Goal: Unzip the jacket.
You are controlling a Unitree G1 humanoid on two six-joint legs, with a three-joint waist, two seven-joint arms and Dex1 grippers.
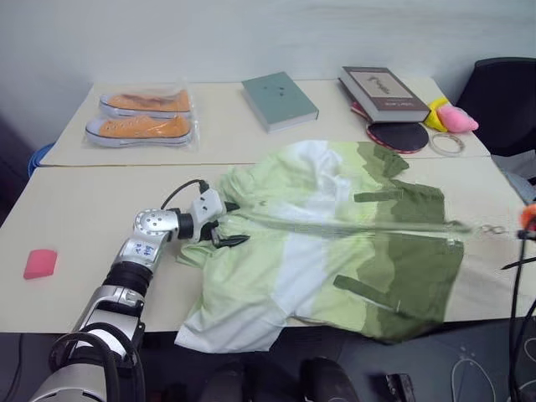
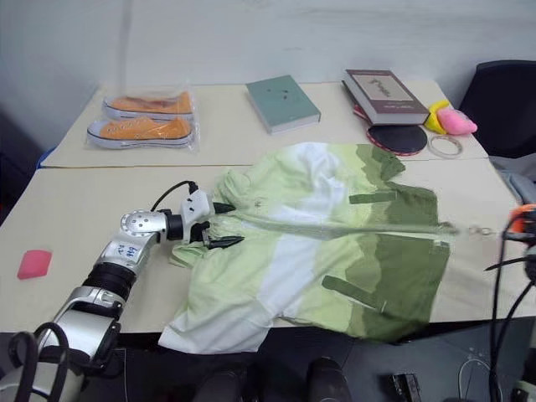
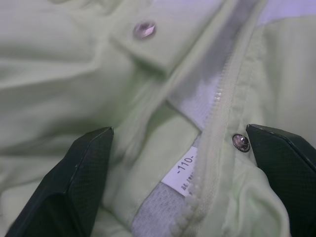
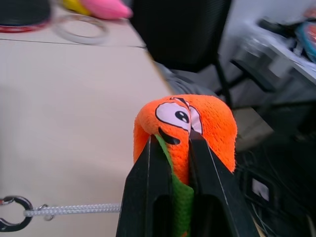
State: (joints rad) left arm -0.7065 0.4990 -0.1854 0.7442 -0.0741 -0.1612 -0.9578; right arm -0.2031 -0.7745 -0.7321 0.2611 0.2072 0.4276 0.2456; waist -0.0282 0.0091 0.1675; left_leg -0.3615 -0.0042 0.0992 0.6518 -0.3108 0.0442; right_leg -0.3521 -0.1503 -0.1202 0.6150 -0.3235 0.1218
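Your jacket [image 1: 335, 243] lies spread flat on the near surface [image 1: 75, 234], collar toward the left end effector [image 1: 224, 224] and its zipper [image 3: 217, 128] already parted at the collar (a size label shows inside). That left end effector rests at the collar with its fingers spread wide, one on each side of the zipper line. The right end effector [image 4: 173, 163], off the surface's right edge, is pinching an orange plush toy [image 4: 197, 123] with a white cord [image 4: 74, 210] running back toward the jacket's hem
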